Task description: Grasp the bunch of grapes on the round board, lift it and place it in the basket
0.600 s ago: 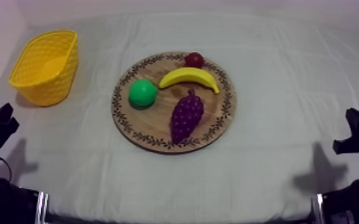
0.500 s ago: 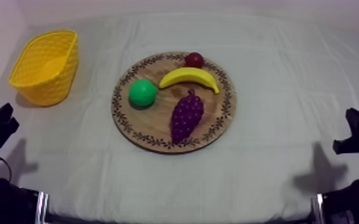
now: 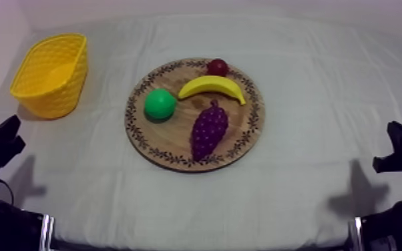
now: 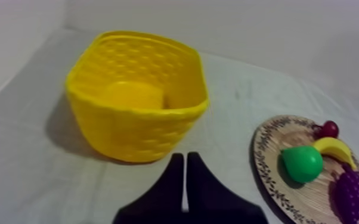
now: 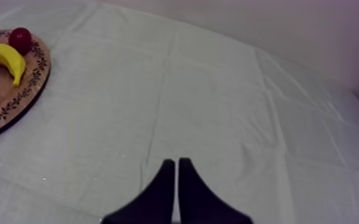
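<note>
Left gripper moving above the table, nothing gripped yet.
From above, the bunch of grapes [image 3: 209, 130] lies on the wooden board [image 3: 177, 162], well to the right of the left gripper [image 3: 7, 137] and close under the banana [image 3: 212, 85], so a careless grab might knock that. Left wrist: fingers pressed together, empty, the yellow basket [image 4: 137, 134] just ahead. Right wrist: the right gripper [image 5: 176, 161] is likewise closed and empty, the board off to its side. No writing to read.

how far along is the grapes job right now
Done: nothing yet. The bunch of grapes lies on the wooden board beside the banana, and the yellow basket holds no fruit. In hand: nothing; the left gripper and right gripper are above their table sides, jaws shut on nothing. Left: the reach, grasp, carry and drop.
</note>
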You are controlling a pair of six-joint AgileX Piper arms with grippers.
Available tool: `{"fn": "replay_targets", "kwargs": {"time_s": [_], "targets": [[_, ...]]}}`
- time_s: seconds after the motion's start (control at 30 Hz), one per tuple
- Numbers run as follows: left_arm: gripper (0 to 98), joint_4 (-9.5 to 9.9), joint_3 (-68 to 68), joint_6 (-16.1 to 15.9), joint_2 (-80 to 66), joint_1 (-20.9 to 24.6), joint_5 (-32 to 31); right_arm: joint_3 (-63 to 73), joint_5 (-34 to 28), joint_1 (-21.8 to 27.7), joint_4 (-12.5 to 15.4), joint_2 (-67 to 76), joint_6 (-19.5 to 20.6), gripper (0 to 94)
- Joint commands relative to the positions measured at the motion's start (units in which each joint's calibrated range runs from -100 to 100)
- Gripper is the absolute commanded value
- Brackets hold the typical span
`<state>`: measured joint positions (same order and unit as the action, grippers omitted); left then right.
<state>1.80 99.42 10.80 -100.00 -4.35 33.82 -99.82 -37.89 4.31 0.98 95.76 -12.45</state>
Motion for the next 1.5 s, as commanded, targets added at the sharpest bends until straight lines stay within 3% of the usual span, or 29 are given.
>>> {"fn": "replay_targets", "kwargs": {"time_s": [0.0, 0.3, 0.5, 0.73, 0.9, 1.13, 1.47], "targets": [[0.0, 0.03, 0.02, 0.15, 0.02, -2.12, -0.01, 0.04, -0.02, -0.02, -0.03, 0.0, 0.02, 0.3], [0.0, 0.03, -0.28, -0.04, 0.0, -6.88, -0.14, 0.04, -0.02, -0.02, -0.03, 0.0, 0.02, 0.3], [0.0, -1.06, -1.64, -3.89, 2.68, -9.49, 1.35, 0.04, -0.02, -0.02, -0.03, 0.0, 0.02, 0.3], [0.0, -2.29, -11.15, -7.07, 16.49, -12.8, 3.17, 0.04, -0.02, -0.02, -0.03, 0.0, 0.02, 0.3], [0.0, -2.73, -22.66, -7.61, 27.71, -15.67, 9.35, 0.04, -0.02, -0.02, -0.03, 0.0, 0.02, 0.3], [0.0, -6.24, -41.24, -9.78, 44.24, -17.31, 22.78, 0.04, -0.02, -0.02, -0.03, 0.0, 0.02, 0.3], [0.0, -8.4, -64.56, -6.45, 65.13, -18.16, 42.34, 0.04, -0.02, -0.02, -0.03, 0.0, 0.02, 0.3]]}}
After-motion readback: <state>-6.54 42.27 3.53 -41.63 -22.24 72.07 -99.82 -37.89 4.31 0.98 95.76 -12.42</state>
